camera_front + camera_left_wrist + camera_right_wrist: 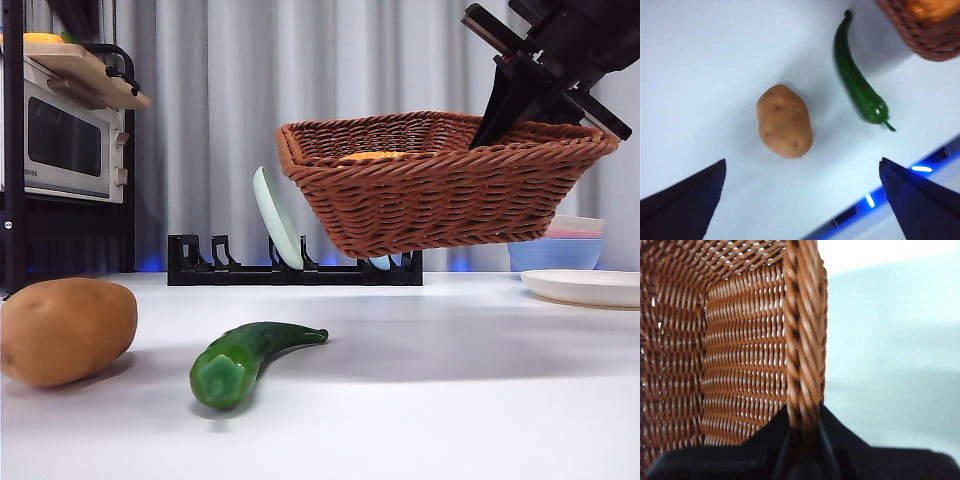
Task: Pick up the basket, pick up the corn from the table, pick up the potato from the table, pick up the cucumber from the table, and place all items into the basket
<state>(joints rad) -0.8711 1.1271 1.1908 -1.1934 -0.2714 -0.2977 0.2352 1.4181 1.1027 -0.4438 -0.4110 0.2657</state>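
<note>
One gripper — right gripper [804,432] — clamps basket [440,185] rim, aloft.

A: Where does the front view sit?
B: Low, at table [480,400] height, looking level toward the far curtain.
A: And the wrist cameras?
B: The left looks down from well above the potato [784,121] and cucumber [858,80], shared with the front. The right sits tight against the basket [805,330] rim.

I am viewing a white table [450,400]. A tan potato [65,330] and a green cucumber [245,360] are lying near each other; a black dish rack [290,270] and white plate [585,287] are sitting farther back.
</note>
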